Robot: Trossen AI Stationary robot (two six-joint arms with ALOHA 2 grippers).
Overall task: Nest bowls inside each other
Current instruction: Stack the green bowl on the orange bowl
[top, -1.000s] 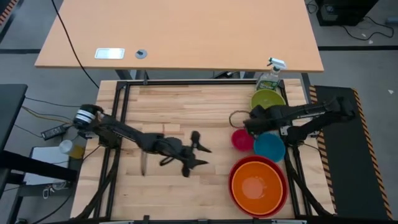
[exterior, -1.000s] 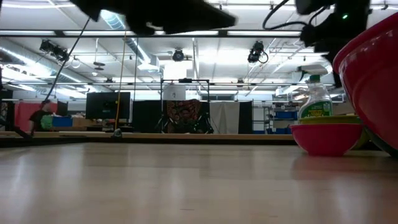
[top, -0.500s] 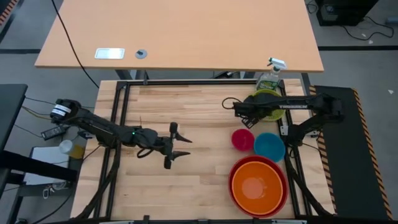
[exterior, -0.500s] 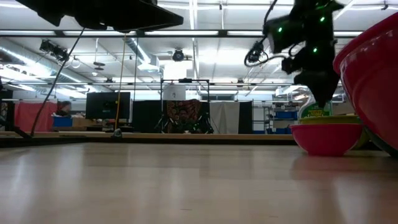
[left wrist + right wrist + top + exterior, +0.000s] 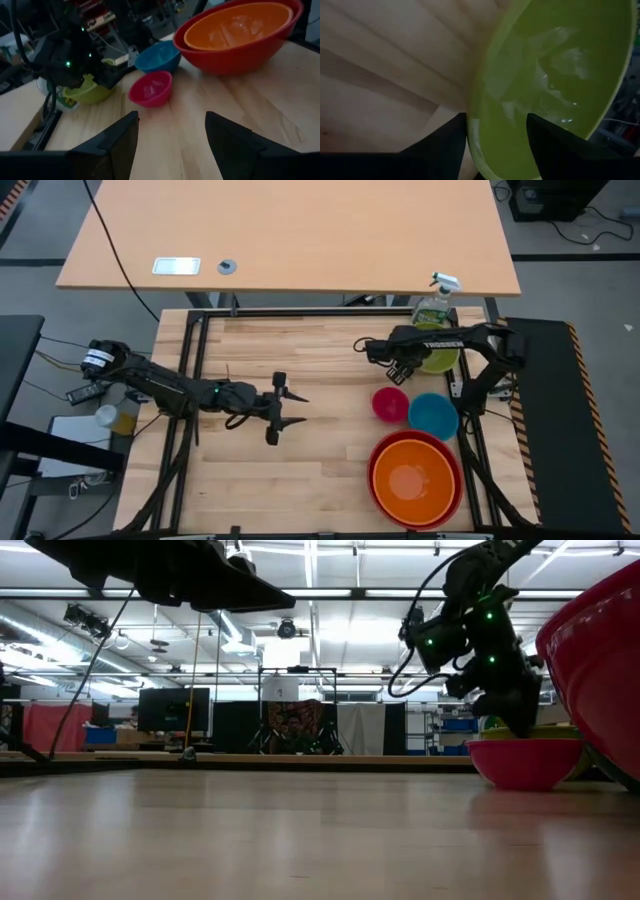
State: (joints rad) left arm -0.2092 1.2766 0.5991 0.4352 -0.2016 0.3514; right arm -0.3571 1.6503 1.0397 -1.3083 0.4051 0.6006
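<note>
A lime green bowl [image 5: 441,363] stands at the table's far right, with my right gripper [image 5: 398,370] open at its left rim. In the right wrist view, one finger [image 5: 442,142] stands outside the rim [image 5: 472,125] and the other [image 5: 555,142] over the hollow [image 5: 560,65]. A pink bowl [image 5: 389,404] and a blue bowl [image 5: 433,416] stand nearer. The orange bowl [image 5: 413,477] sits inside the red one [image 5: 374,480] at the near right. My left gripper [image 5: 293,410] hangs open above the table's middle, holding nothing. My right gripper straddles the green bowl's left rim [image 5: 471,131], slanting down from above, one finger outside and one over the inside. The outer finger stands right beside the rim, and I cannot tell whether it touches. The bowl rests on the table.
A green spray bottle [image 5: 434,304] stands just beyond the green bowl at the far right corner. A black frame [image 5: 190,380] runs around the wooden table top. Bare wood [image 5: 330,470] lies between the left gripper and the bowls.
My right gripper has swung from over the pink and blue bowls toward the far edge, tipped downward, and sunk to the green bowl's rim. My left gripper has drawn back toward the table's left, staying open. The bowls have kept their places.
</note>
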